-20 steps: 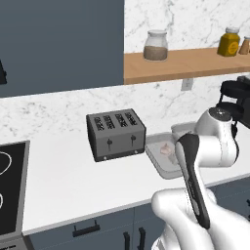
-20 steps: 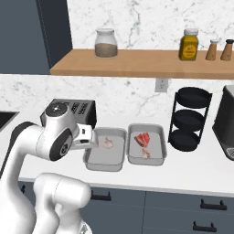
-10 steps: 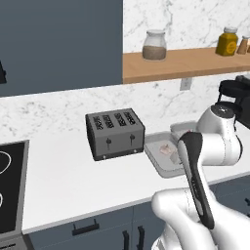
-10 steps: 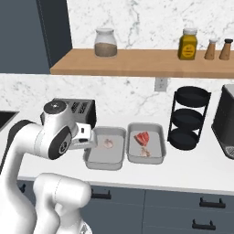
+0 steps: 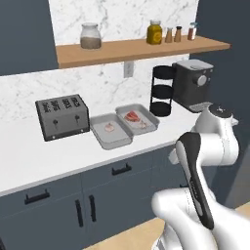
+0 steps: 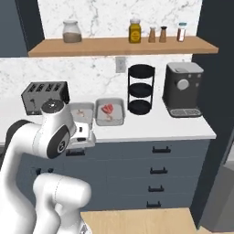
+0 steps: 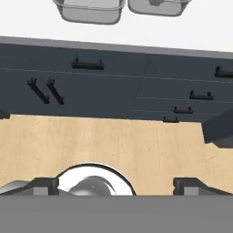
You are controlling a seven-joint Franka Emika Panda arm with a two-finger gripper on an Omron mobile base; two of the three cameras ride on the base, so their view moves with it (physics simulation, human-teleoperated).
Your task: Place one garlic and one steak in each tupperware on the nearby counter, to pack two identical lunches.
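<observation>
A white counter (image 5: 58,151) runs over dark blue cabinets (image 6: 155,160). On it sit 2 grey trays side by side, touching. The left tray (image 5: 111,131) holds 1 pale garlic (image 5: 109,128). The right tray (image 5: 138,118) holds 1 red steak (image 5: 132,116) with a small pale piece just beside it, too small to identify. A dark toaster (image 5: 62,116) stands just left of the trays. To their right are a black tiered rack (image 5: 162,91) and a coffee machine (image 5: 194,85). A wooden shelf (image 5: 136,48) above carries jars and shakers. The gripper (image 7: 116,184) hangs over the wooden floor (image 7: 118,141) in front of the cabinets, well apart from the trays, its 2 fingertips (image 7: 43,184) spread wide with nothing between them.
</observation>
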